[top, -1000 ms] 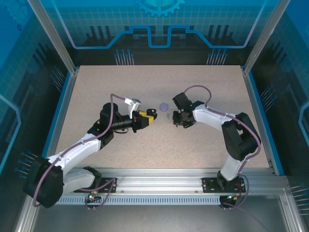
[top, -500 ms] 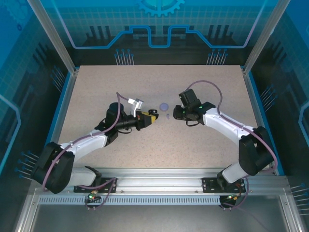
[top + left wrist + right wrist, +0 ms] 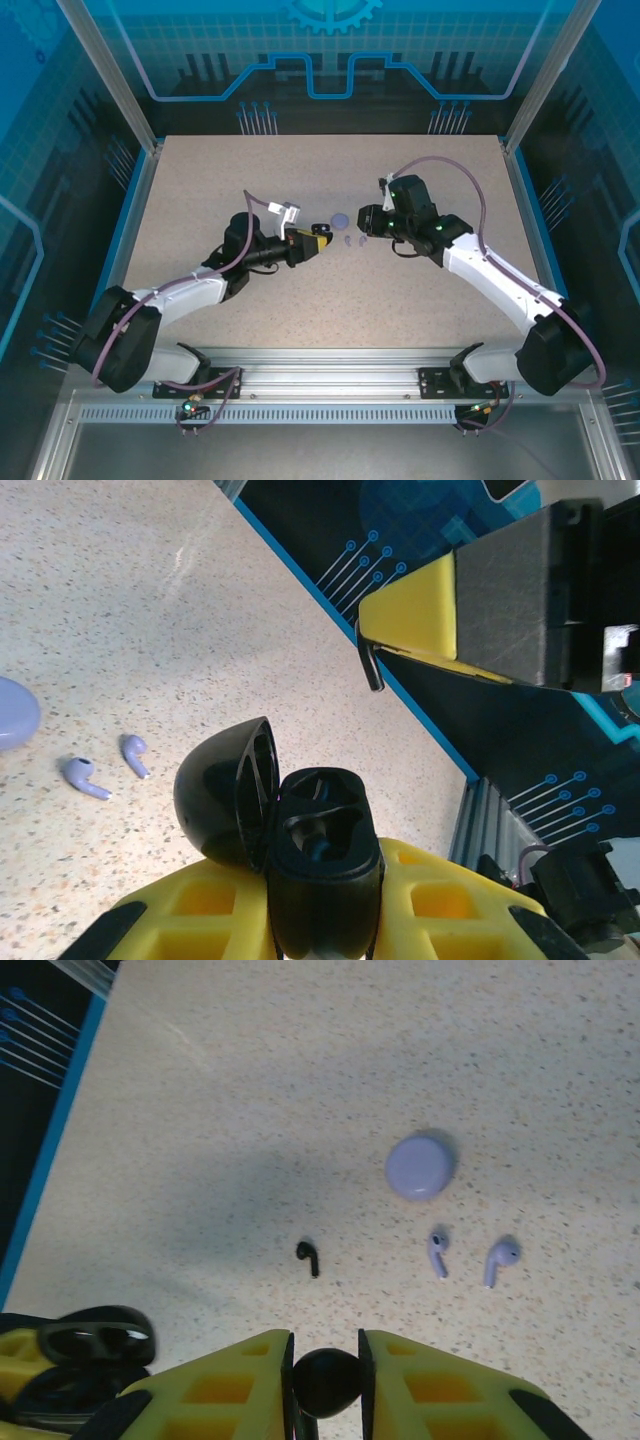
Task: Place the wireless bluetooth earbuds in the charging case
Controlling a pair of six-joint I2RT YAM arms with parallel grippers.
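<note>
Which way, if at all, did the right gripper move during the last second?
Yes. In the top view the right gripper moved upward, from below the lilac case to level with it.

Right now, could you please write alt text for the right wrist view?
The right gripper pinches a black earbud. On the speckled table beyond lie a second black earbud, two lilac earbuds and a closed lilac case; an open black case shows lower left.
</note>
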